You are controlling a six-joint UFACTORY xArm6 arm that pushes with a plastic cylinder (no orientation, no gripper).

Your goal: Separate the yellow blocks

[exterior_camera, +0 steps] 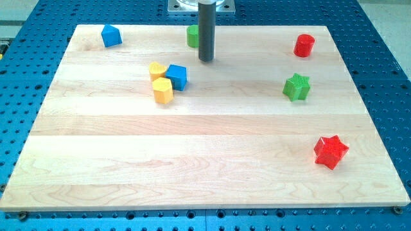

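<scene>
Two yellow blocks sit close together left of the board's middle: a yellow heart-like block (pixel 157 70) and, just below it and touching or nearly touching, a yellow hexagonal block (pixel 163 90). A blue cube (pixel 176 77) rests against both on their right side. My tip (pixel 205 59) is the lower end of the dark rod, above and to the right of this cluster, a short gap from the blue cube and touching no block.
A blue block (pixel 111 35) lies at the top left. A green block (pixel 192 36) sits half hidden behind the rod. A red cylinder (pixel 304 45) is at the top right, a green star (pixel 297 87) below it, a red star (pixel 331 151) at the lower right.
</scene>
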